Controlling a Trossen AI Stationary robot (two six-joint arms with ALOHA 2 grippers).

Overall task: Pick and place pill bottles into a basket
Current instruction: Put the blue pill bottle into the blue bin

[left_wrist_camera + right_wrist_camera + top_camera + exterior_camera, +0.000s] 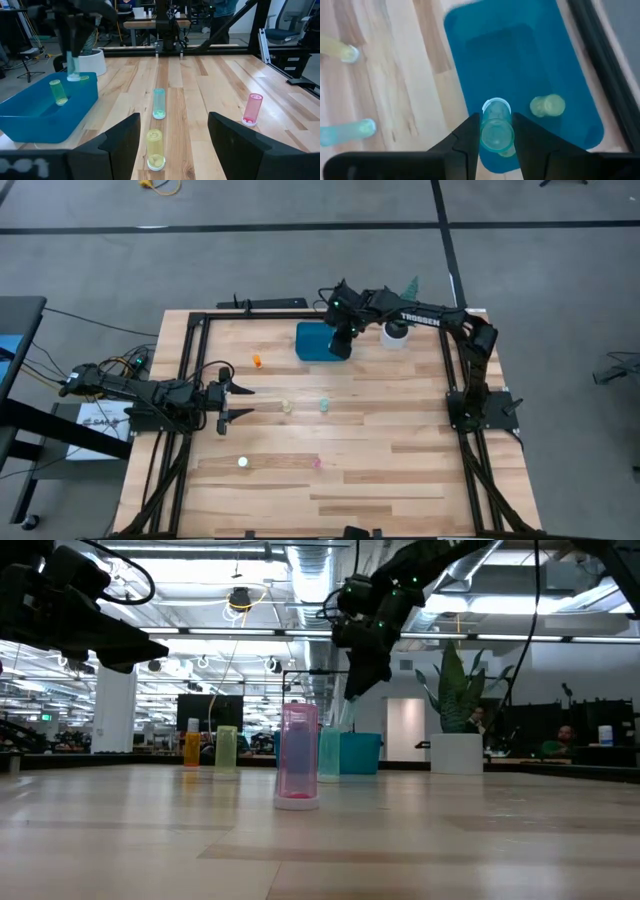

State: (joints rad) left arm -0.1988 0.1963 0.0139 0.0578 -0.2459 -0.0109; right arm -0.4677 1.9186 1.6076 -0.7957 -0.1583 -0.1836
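Observation:
The teal-blue basket (318, 342) lies at the table's far middle, with a yellow-green bottle (547, 105) standing inside it. My right gripper (343, 338) hovers over the basket's right end, shut on a teal bottle (496, 131). On the table stand an orange bottle (257, 361), a pale yellow bottle (286, 407), a teal bottle (324, 404), a whitish bottle (242, 463) and a pink bottle (317, 463). My left gripper (238, 402) is open at the table's left, level, pointing at the pale yellow bottle (155, 149). My right gripper pinches the teal bottle's upper sides (495, 137) between its two fingers (469, 136), coming from above and pointing down. The bottle hangs upright below the fingers, lifted clear, with its lower end (74, 76) about level with the basket's rim.
A white plant pot (395, 333) stands just right of the basket, under the right arm. A black frame rail (300, 314) runs along the table's far edge and sides. People sit in the room beyond the table (565, 740).

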